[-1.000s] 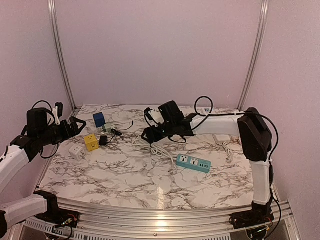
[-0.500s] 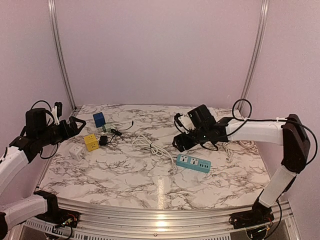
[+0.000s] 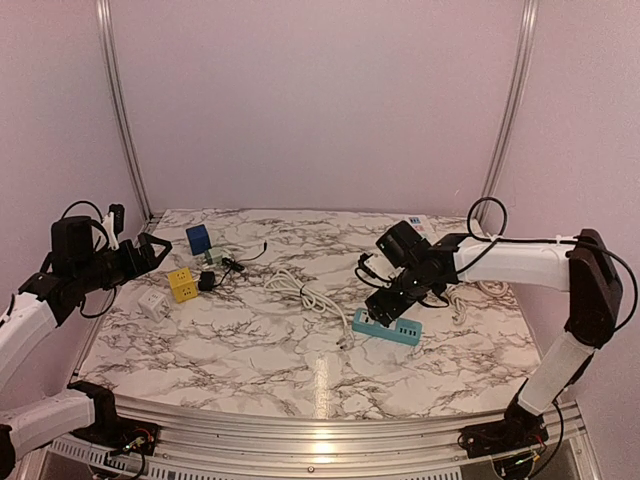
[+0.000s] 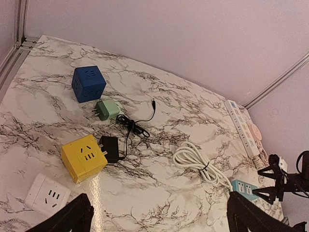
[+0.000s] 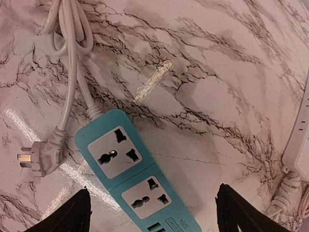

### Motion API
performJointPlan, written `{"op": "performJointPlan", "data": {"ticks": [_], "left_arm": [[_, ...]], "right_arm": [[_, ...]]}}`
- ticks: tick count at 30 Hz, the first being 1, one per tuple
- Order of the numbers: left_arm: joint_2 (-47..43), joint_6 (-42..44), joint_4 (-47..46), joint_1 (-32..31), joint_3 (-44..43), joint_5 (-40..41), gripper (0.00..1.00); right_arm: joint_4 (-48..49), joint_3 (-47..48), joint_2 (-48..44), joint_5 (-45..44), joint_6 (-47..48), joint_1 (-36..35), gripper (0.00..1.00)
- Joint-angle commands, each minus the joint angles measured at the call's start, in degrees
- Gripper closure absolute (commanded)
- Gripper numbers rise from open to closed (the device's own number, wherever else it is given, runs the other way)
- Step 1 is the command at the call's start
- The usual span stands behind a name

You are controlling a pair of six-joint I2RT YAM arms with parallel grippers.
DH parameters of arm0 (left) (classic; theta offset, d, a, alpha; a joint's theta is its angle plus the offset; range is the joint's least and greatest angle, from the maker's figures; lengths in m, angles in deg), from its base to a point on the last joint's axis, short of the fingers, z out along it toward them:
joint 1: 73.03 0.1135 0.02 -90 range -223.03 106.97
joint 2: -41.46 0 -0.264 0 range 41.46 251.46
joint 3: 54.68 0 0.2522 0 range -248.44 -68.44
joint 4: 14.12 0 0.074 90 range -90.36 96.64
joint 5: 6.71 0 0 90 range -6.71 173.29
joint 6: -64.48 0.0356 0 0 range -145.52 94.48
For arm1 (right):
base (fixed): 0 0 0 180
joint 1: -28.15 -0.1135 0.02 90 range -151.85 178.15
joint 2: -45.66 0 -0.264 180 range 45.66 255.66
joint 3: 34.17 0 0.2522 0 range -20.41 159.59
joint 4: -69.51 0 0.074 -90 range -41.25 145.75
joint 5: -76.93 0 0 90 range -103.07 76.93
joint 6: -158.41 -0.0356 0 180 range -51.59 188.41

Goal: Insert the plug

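Observation:
A teal power strip (image 3: 392, 328) lies right of centre; in the right wrist view (image 5: 133, 171) its two sockets are empty. Its white cable (image 3: 305, 293) runs left in a coil and ends in a white plug (image 5: 42, 157) lying loose on the table beside the strip (image 3: 345, 342). My right gripper (image 3: 385, 307) hovers just over the strip's left end, open and empty (image 5: 152, 215). My left gripper (image 3: 150, 252) is open and empty above the table's left edge (image 4: 159, 222). A black adapter (image 4: 110, 148) lies beside a yellow cube socket (image 4: 83, 158).
A blue cube socket (image 4: 88, 83), a green adapter (image 4: 107, 109) and a white cube socket (image 4: 47, 195) lie at the left. A white power strip (image 4: 244, 128) with its cable lies at the back right, near the metal frame posts.
My right arm has swung from the table's middle to the right and come down over the teal strip. The left arm has not moved.

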Motion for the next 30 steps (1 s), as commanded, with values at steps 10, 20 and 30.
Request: {"op": "performJointPlan", "data": {"ticks": [10, 20, 30], "left_arm": [[0.3, 0.2, -0.5, 0.4, 0.4, 0.5, 0.01], [0.9, 0.3, -0.5, 0.4, 0.3, 0.6, 0.01], [1.1, 0.3, -0.5, 0.4, 0.3, 0.5, 0.01]], "right_arm": [[-7.0, 3.5, 3.7, 5.4, 6.7, 1.9, 0.14], [-5.1, 3.1, 8.6, 7.8, 8.2, 2.2, 0.14], [-4.1, 3.0, 11.6, 7.8, 7.7, 3.1, 0.23]]}}
